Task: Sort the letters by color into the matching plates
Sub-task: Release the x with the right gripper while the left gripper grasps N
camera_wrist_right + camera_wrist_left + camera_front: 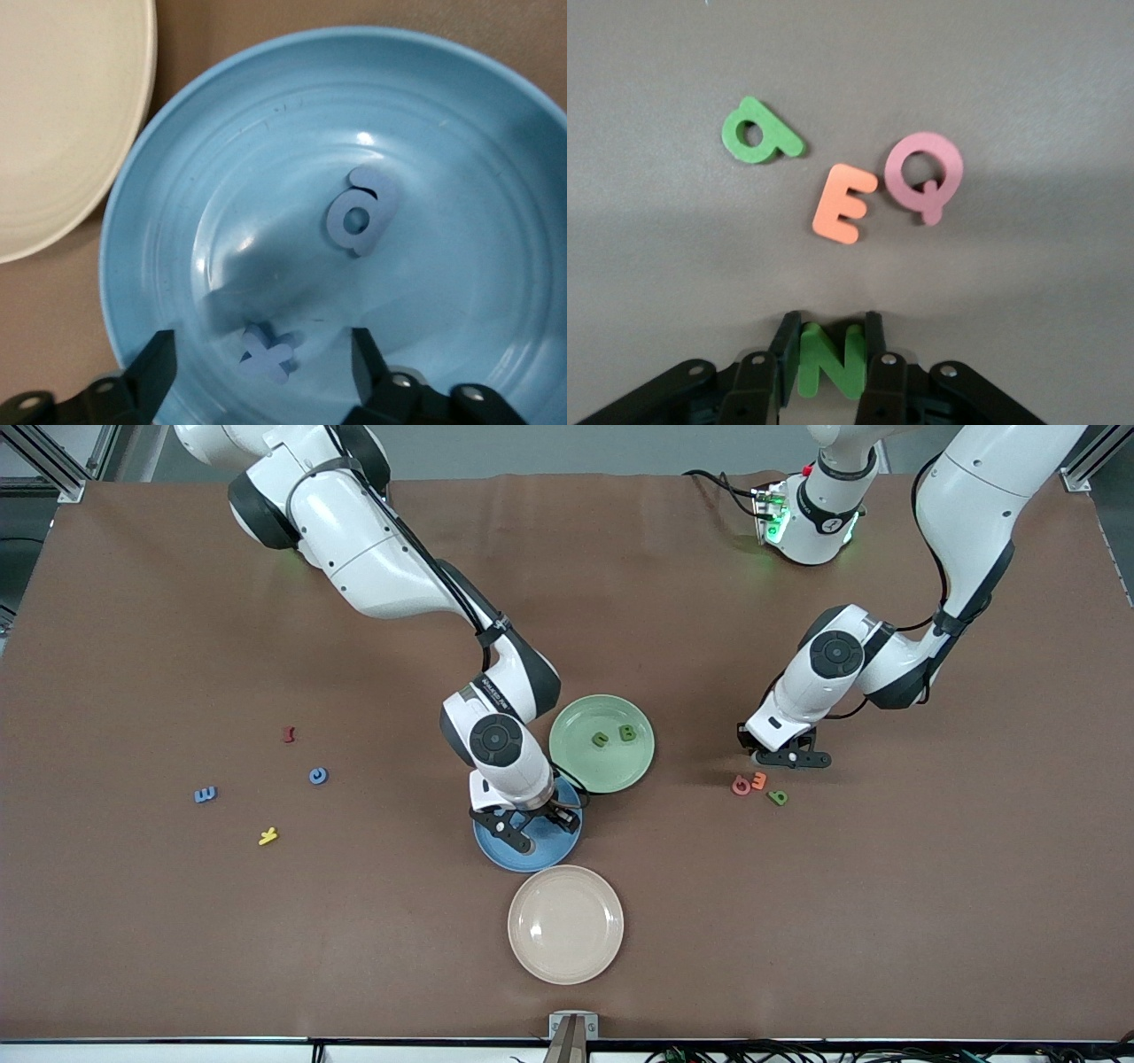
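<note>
My left gripper (830, 323) is shut on a green N letter (830, 359), low over the table (788, 759) toward the left arm's end. Beside it lie a green "a" letter (757, 133), an orange E (844, 204) and a pink Q (924, 173). Over the blue plate (221, 177) my right gripper (263, 345) stands open, and a blue x-shaped piece (267, 354) lies loose in the plate between its fingers. A blue "a" letter (359, 212) lies in that plate too. The pale green plate (576, 766) holds two green letters (600, 739) (627, 733).
A cream-beige plate (565, 924) sits nearer the front camera, close to the blue plate (549, 855). Toward the right arm's end lie two blue letters (205, 794) (318, 776), a red piece (288, 734) and a yellow piece (267, 835).
</note>
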Available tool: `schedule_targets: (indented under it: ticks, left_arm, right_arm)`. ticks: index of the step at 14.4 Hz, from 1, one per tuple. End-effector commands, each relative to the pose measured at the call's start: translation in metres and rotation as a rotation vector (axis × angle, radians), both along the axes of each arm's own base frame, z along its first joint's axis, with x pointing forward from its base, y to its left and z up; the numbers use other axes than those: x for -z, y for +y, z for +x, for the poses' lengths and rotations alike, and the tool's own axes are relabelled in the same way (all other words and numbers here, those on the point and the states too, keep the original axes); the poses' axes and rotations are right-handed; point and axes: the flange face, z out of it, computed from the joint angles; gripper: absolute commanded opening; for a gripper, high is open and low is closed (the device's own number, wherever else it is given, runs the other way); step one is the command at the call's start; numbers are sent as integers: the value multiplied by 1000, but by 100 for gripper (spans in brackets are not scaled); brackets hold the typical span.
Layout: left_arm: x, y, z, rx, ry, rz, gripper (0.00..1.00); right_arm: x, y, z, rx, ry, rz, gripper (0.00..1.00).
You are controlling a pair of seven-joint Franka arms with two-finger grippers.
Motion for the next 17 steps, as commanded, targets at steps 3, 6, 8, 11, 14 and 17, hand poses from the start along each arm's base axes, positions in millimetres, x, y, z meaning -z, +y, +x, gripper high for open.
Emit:
schedule_targets:
  ticks: [3,6,8,11,14,17]
  left_arm:
    - [-21,-32,6,-32,-16,7,19]
    - [-34,-57,7,-73,-7,10,19]
    - [-40,-83,4,-92,-5,17,19]
    - [-50,-127,-2,-137,8,-5,19]
    - [-60,-172,-7,-183,29,-20,19]
    - [-65,-209,-10,-234,58,-40,20]
  right_arm:
    - [-54,-33,20,-43,50,-47,100]
    - [-93,-112,49,-177,138,-77,100]
    - [-128,-164,59,-193,183,-94,100]
    - [-142,-233,61,-209,244,-114,100]
    - [-144,-300,50,-268,212,-119,100]
    - [-139,-375,44,-368,164,-162,100]
